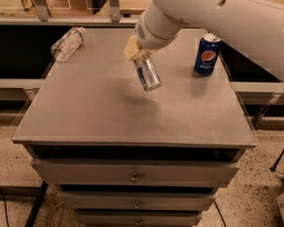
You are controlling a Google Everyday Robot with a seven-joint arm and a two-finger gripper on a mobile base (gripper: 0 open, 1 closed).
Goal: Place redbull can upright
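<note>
Your gripper (138, 55) is clamped on the upper end of the redbull can (147, 73), which hangs to the left of the Pepsi (207, 55) and slightly nearer the camera. The can is tilted, its lower end pointing down and toward the Pepsi. It looks clear of the table (85, 122), though from this angle I cannot be sure how much air is under it.

The tilt is your main risk. If you let go now, the can lands on its rim, tips over and rolls. Being round and light, it could run into the Pepsi or off the table. Bring it plumb before you lower it. If you come down while it leans, the rim catches first and the can may twist in the fingers or skid. The grip sits high on a smooth wall, so a hard press downward could make it slip. Open only once the base sits flat. The bottle (67, 43), lying far to the left of the Pepsi, is out of your way.
</note>
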